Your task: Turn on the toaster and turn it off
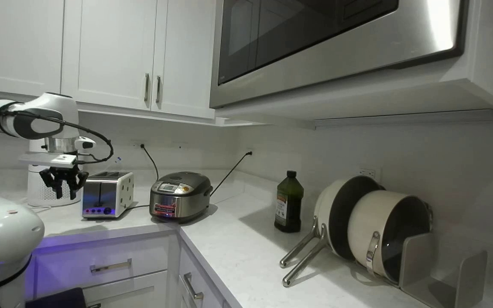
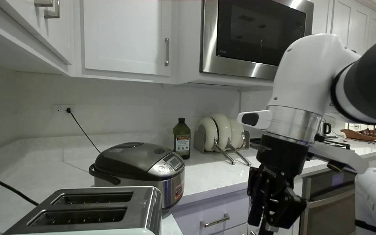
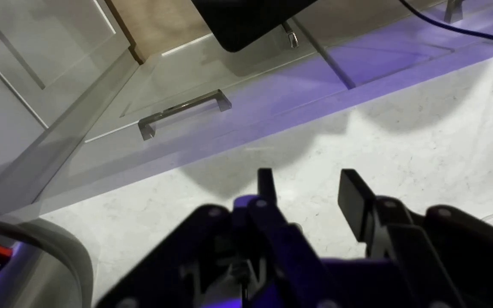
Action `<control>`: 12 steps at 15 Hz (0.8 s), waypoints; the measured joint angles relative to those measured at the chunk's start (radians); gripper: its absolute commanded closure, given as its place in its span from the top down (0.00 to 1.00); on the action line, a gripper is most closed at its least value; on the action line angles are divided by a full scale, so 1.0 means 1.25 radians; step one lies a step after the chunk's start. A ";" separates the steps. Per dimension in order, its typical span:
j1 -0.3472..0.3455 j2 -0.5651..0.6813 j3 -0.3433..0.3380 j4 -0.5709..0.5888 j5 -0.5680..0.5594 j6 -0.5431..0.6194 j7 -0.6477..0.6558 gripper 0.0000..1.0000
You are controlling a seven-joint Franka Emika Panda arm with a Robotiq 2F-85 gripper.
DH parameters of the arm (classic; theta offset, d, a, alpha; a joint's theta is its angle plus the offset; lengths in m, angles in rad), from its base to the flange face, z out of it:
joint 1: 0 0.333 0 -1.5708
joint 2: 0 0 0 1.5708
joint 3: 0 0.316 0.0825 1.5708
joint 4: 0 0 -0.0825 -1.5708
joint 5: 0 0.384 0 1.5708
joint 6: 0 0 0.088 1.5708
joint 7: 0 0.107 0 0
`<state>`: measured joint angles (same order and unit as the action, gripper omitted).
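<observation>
Toaster [image 1: 108,195] is set upright near the front edge of the tabletop [image 1: 229,244], just beside the round cooker [image 1: 182,196], which is placed by that edge's inner corner. A bluish glow is shown across the toaster's front panel [image 1: 101,209], so turn-on is judged probably done and turn-off left, though neither can be confirmed (buttons [image 1: 92,211] too small to be read, and a glow alone might mean standby). Claw [image 1: 66,196] is released: fingertips [image 3: 265,184] are parted in the wrist view, nothing held between them. It is poised near the tabletop's front edge, apart from the toaster, so no press is being made. For what is left, a reach to the front panel is presumably needed.
</observation>
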<state>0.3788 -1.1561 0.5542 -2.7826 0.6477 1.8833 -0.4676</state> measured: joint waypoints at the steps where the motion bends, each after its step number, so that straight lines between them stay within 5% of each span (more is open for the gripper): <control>1: 0.008 0.029 -0.001 0.000 -0.009 0.023 0.000 0.05; 6: 0.053 0.183 -0.039 0.014 -0.068 0.137 0.002 0.01; 12: 0.148 0.343 -0.151 0.044 -0.070 0.220 0.002 0.01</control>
<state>0.5637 -0.7279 0.3655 -2.7278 0.5603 2.1588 -0.4648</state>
